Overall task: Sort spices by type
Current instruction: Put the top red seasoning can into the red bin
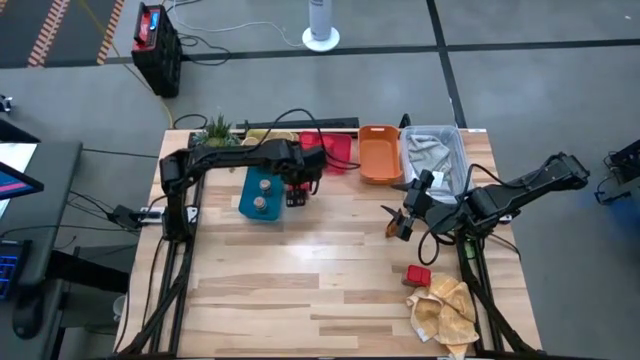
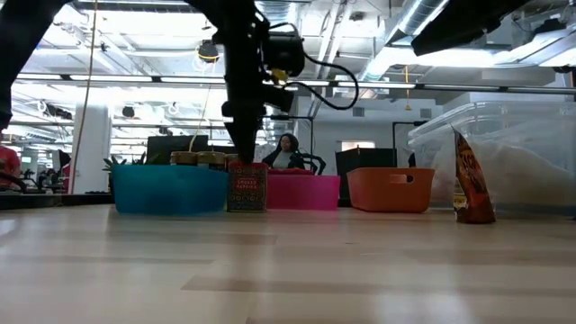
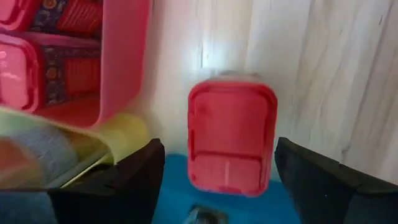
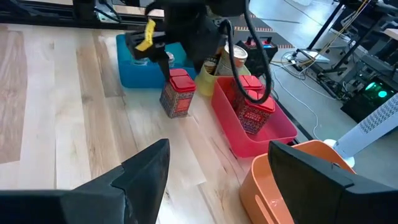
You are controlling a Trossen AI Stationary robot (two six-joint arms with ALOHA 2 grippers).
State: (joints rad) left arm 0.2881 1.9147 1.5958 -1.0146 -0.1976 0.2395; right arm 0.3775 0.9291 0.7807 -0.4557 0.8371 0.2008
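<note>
Looks like a big open workshop space: grey concrete floor [image 1: 500, 90] with hazard-striped tape [image 1: 45, 30] in one corner, exposed silver ducts [image 2: 423, 18] and strip lights up on the ceiling, and a person [image 2: 288, 153] sitting at desks way in the back. The light wood table [image 1: 300, 290] sits in the middle.

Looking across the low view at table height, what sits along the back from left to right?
Teal plastic tray → red patterned spice tin under the left gripper → pink plastic tray → orange plastic tray → upright brown spice packet, in front of the clear plastic bin.
</note>
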